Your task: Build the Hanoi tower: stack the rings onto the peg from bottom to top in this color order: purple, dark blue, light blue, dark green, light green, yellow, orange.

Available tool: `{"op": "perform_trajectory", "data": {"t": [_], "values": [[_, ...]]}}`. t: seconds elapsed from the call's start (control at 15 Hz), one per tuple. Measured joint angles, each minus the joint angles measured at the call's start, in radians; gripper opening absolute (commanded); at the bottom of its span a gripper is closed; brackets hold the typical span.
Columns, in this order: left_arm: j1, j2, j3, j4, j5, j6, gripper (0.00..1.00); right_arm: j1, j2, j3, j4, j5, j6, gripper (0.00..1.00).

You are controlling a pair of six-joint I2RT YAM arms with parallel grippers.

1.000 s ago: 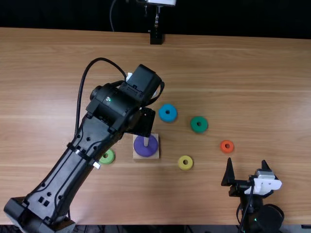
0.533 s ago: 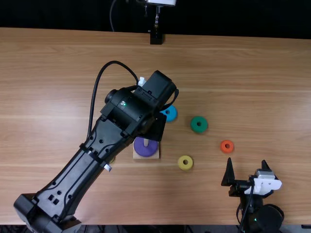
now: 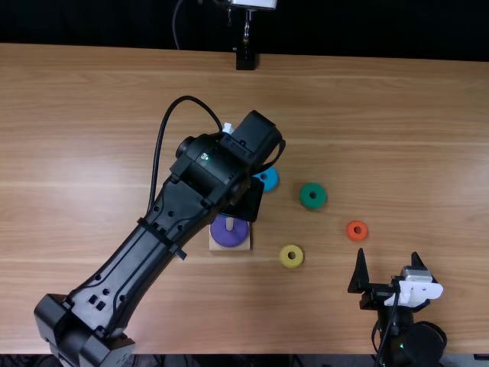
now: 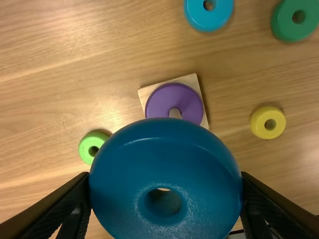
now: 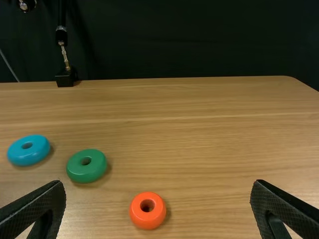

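On wooden table [image 3: 114,92], light green ring [image 4: 85,145] lies near square base [image 3: 213,247], purple ring [image 3: 234,238] seated around upright peg [image 3: 229,224]. Above table, left gripper [image 3: 243,202] grips dark blue ring [image 4: 164,162] between fingers. Then light blue ring [image 3: 270,184], yellow ring [image 3: 284,261], dark green ring [image 3: 319,201], orange ring [image 3: 351,232], all flat on table. Far right, right gripper [image 3: 388,257], fingers spread wide.

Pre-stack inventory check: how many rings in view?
7: purple on the peg; dark blue in left gripper; light blue, dark green, light green, yellow, orange on the table.
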Motion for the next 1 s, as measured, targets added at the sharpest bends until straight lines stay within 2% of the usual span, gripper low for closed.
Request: {"op": "perform_trajectory", "data": {"t": [1.0], "values": [[-0.016, 0.044, 0.0, 0.0, -0.001, -0.008, 0.0, 0.0, 0.0, 0.0, 0.0, 0.0, 0.0, 1.0]]}}
